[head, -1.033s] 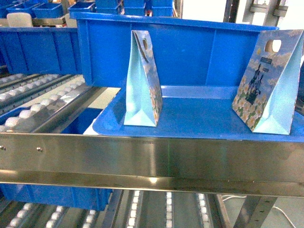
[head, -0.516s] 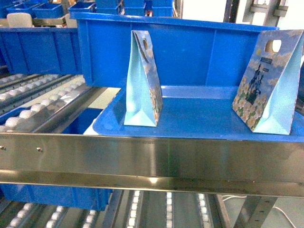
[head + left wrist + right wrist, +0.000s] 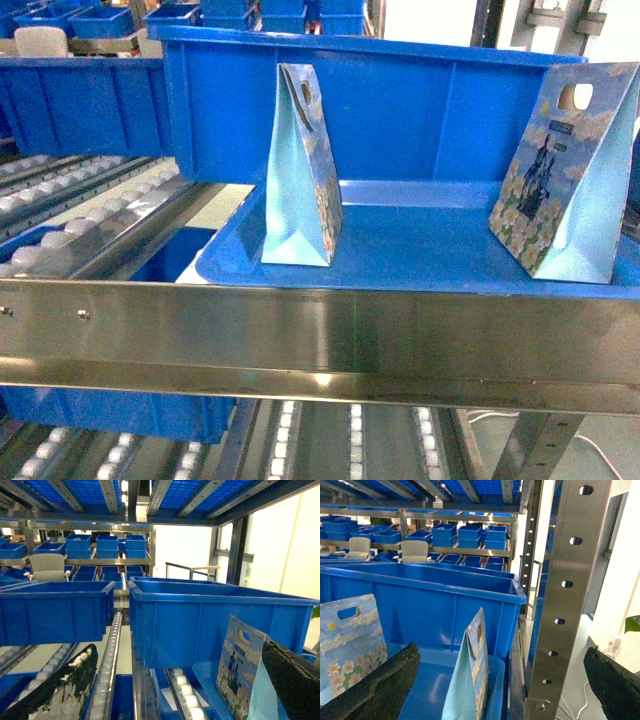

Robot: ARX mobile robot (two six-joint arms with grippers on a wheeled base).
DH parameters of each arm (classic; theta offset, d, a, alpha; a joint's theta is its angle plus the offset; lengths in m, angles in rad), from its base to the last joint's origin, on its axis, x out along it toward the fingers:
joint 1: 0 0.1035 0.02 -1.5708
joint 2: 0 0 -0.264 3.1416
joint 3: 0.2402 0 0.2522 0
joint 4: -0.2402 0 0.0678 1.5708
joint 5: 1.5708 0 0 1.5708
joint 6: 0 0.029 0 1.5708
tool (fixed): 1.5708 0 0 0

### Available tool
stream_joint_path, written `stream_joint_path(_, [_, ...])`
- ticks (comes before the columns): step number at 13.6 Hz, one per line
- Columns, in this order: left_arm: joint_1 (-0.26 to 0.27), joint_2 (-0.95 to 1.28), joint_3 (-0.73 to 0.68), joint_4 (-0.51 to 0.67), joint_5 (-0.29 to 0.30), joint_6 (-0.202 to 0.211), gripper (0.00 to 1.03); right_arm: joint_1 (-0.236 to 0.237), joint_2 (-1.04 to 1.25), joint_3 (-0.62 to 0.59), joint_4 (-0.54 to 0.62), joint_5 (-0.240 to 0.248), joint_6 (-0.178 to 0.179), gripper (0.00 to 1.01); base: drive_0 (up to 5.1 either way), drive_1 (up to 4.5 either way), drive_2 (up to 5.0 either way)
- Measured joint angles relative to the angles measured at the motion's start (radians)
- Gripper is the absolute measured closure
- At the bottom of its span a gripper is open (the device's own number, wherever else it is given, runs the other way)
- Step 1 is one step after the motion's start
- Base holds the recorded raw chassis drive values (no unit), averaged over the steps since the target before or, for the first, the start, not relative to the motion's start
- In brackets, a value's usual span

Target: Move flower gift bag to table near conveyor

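Two flower gift bags stand upright on a blue tray (image 3: pixel 420 250): one at the left (image 3: pixel 300 170), side-on, and one at the right (image 3: pixel 565 175) showing its flowered face. Neither gripper appears in the head view. My left gripper (image 3: pixel 175 690) is open and holds nothing; a flower gift bag (image 3: pixel 237 665) stands just inside its right finger (image 3: pixel 295 680). My right gripper (image 3: pixel 495 685) is open too, with a bag (image 3: pixel 472 675) upright between its fingers and not touched. Another bag (image 3: pixel 350 635) stands at the left. The conveyor (image 3: pixel 70 205) runs at the left. The table is out of view.
A broad steel rail (image 3: pixel 320 340) crosses the front of the tray. A deep blue bin (image 3: pixel 400 110) stands right behind the bags. A perforated steel upright (image 3: pixel 570 595) stands between the right gripper's fingers. More blue bins (image 3: pixel 55 612) and roller tracks (image 3: pixel 107 665) fill the racks.
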Motion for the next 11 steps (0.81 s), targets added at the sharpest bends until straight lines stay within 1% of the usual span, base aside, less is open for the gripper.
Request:
stream_joint_path(1, [-0.041, 0.089, 0.055, 0.016, -0.019, 0.014, 0.05, 0.031, 0.073, 0.060, 0.001, 0.038, -0.011, 0.03, 0.0, 0.00, 0.0])
stream_joint_path(2, [-0.051, 0.101, 0.061, 0.012, -0.019, 0.026, 0.05, 0.035, 0.087, 0.064, -0.005, 0.042, -0.019, 0.03, 0.0, 0.00, 0.0])
stream_joint_path(5, [-0.049, 0.094, 0.061, 0.019, -0.023, 0.034, 0.05, 0.035, 0.080, 0.064, -0.002, 0.048, -0.021, 0.03, 0.0, 0.00, 0.0])
stream_joint_path(6, [-0.049, 0.095, 0.061, 0.019, -0.023, 0.035, 0.05, 0.047, 0.095, 0.064, 0.002, 0.058, -0.031, 0.03, 0.0, 0.00, 0.0])
stream_joint_path(7, [-0.049, 0.094, 0.061, 0.019, -0.023, 0.036, 0.05, 0.061, 0.129, 0.078, 0.016, 0.055, -0.043, 0.03, 0.0, 0.00, 0.0])
stream_joint_path(9, [-0.049, 0.094, 0.061, 0.018, -0.023, 0.036, 0.05, 0.089, 0.231, 0.140, 0.064, 0.041, -0.064, 0.03, 0.0, 0.00, 0.0])
stream_joint_path(11, [-0.049, 0.094, 0.061, 0.019, -0.023, 0.036, 0.05, 0.110, 0.347, 0.214, 0.076, 0.044, -0.073, 0.03, 0.0, 0.00, 0.0])
